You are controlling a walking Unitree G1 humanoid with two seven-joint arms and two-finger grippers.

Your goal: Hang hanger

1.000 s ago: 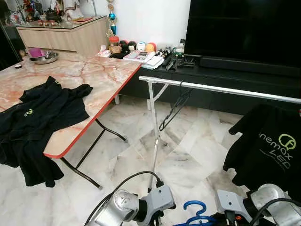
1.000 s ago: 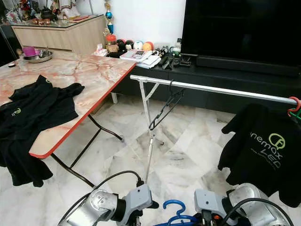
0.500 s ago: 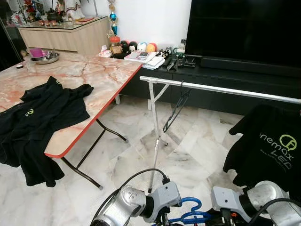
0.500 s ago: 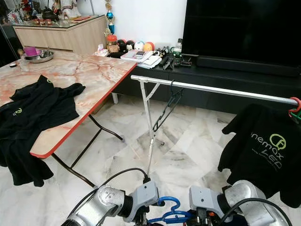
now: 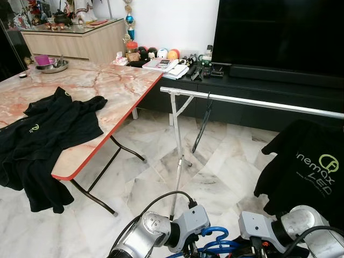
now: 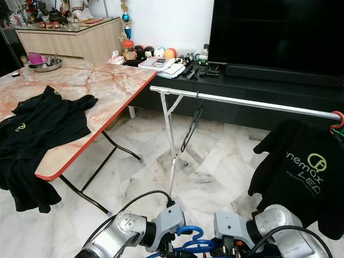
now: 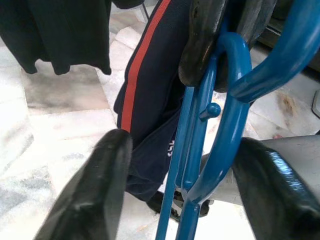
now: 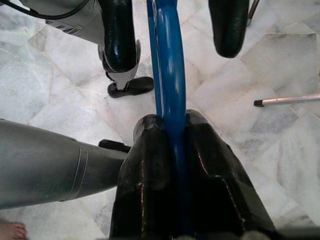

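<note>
Blue hanger (image 5: 214, 241) sits bottom centre of the left eye view, low between both arms. Right gripper (image 8: 172, 150) has its fingers clamped tight on the hanger bar, carrying it. Left gripper (image 7: 175, 165) fingers spread wide either side of the hook, touching nothing, likely lining up a regrip so the hook can go over the rail (image 5: 252, 101) mid-frame

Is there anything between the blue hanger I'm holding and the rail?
Nothing visible blocks it. The right pincer is clamped on the blue hanger, low in front of the rail. A black hanger near the rail's left end and a black shirt at its right leave the middle bare.
</note>
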